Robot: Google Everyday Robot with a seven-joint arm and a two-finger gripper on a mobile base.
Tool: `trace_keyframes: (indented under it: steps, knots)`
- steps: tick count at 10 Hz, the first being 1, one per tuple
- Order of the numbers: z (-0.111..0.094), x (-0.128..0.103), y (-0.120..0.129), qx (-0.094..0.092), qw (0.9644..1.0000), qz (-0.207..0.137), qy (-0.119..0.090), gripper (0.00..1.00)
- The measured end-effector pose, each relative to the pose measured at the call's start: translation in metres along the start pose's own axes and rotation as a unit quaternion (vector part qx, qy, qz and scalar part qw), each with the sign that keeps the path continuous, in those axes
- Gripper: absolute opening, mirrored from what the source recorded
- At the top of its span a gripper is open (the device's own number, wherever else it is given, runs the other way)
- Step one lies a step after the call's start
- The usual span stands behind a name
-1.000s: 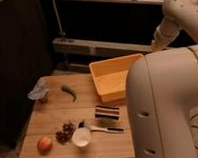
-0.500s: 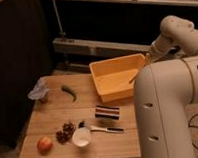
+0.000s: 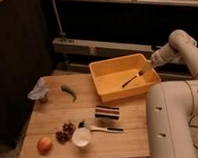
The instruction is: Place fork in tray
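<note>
While the arm reaches in from the right, the gripper (image 3: pixel 153 65) hangs over the right rim of the tray (image 3: pixel 103 73), an orange-yellow bin at the back right of the wooden surface (image 3: pixel 54 118). Whether its fingers are parted or pressed together I cannot tell. What appears to be the fork (image 3: pixel 132 78) slants inside the tray, its upper end near the gripper. Also on the surface: a green pepper (image 3: pixel 69 91), an apple (image 3: pixel 44 144), grapes (image 3: pixel 66 132), a white cup (image 3: pixel 81 136) and a black-handled utensil (image 3: pixel 106 128).
</note>
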Motion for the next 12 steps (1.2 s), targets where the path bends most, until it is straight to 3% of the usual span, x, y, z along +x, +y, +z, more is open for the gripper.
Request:
trace_keyframes:
  steps: [3, 7, 12]
  knots:
    - [0.018, 0.012, -0.019, 0.038, 0.9991, -0.020, 0.002, 0.45]
    - [0.019, 0.012, -0.020, 0.042, 0.9989, -0.022, 0.002, 0.79]
    - [0.023, 0.013, -0.028, 0.048, 0.9983, -0.034, -0.004, 0.80]
